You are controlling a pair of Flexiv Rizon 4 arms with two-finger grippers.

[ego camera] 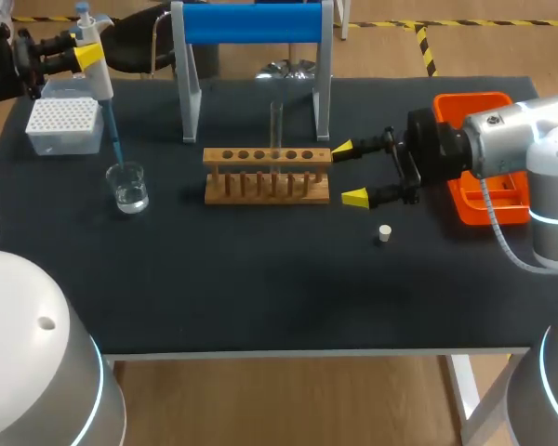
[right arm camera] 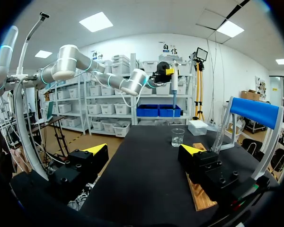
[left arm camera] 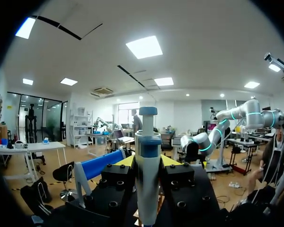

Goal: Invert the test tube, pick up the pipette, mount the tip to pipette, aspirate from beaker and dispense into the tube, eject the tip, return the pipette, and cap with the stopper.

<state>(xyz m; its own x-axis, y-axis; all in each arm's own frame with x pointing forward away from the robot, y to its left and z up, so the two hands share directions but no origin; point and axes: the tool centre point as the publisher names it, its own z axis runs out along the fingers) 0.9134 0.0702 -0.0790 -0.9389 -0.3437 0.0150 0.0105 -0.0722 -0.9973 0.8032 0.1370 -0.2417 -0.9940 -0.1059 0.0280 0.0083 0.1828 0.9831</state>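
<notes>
At ten o'clock on the bench (ego camera: 260, 288), the left hand (ego camera: 86, 56) clamps the pipette (ego camera: 98, 82), tip at the beaker (ego camera: 128, 188) mouth: aspirating, I judge. Next, lift clear and carry toward three o'clock to the test tube (ego camera: 276, 125). The right hand (ego camera: 349, 173) gapes wide, empty.

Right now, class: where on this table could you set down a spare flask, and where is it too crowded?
Free: the bare strip of table along the near edge, in front of the beaker, test tube rack and stopper. Crowded: the back, with tip box, rack, right tool and orange tray.
</notes>
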